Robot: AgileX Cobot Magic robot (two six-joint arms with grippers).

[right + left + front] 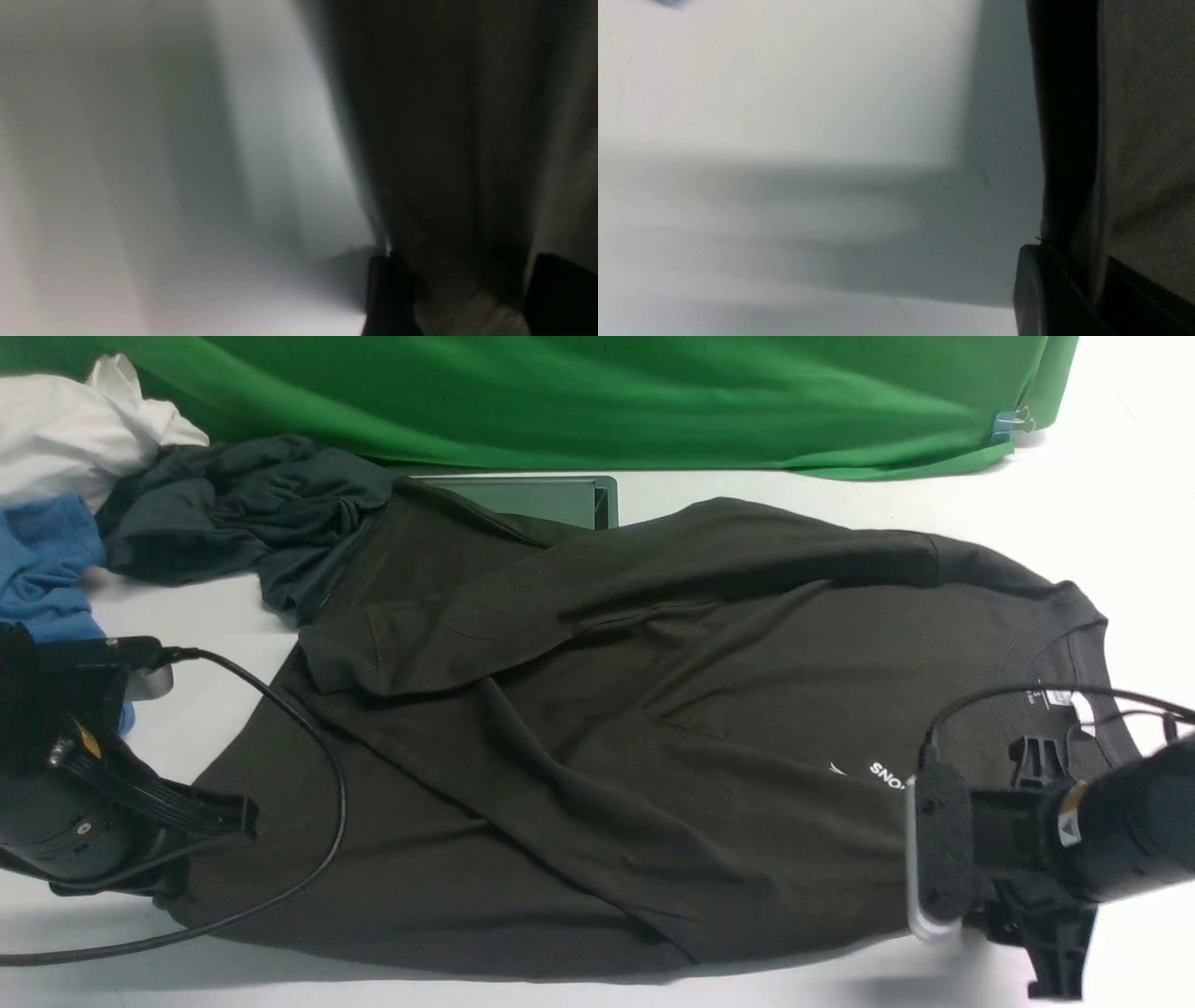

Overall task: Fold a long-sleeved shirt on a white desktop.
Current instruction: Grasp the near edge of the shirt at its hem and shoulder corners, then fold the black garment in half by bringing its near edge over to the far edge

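1. Layout. The long-sleeved shirt (pixel 597 728) lies spread across the counter (pixel 1102 476), collar toward the robot's right and hem toward its left. Both sleeves lie over the body, the far sleeve (pixel 653 579) along it and the near one slanting across it. The chest print (pixel 887 770) is partly hidden behind the right arm.
2. Left gripper (pixel 187 859). We read it as closed at the near hem corner. In the left wrist view, dark cloth runs alongside its finger (pixel 1036 289), so it appears to pinch the hem.
3. Right gripper (pixel 472 298). Its jaws stand wide apart at the near edge by the collar. Cloth lies between the fingers (pixel 387 294) but is not clamped.
4. Hazard, uneven hold. With only the hem end gripped, any lift or pull from the left would drag the shirt askew and spill the laid-over sleeves.
5. Hazard, partial grasp. If the right gripper closes on the top layer alone, or slightly off the edge, the fold line would wrinkle or the cloth would slip out.
6. Hazard, snagging. The left arm's cable (pixel 327 784) loops over the fabric and could catch it as that arm travels.
7. Hazard, neighbours. The dark grey-teal garment (pixel 233 513) touches the far hem corner, beside the cable hatch (pixel 551 499). We judge that a sweeping fold could carry it along.
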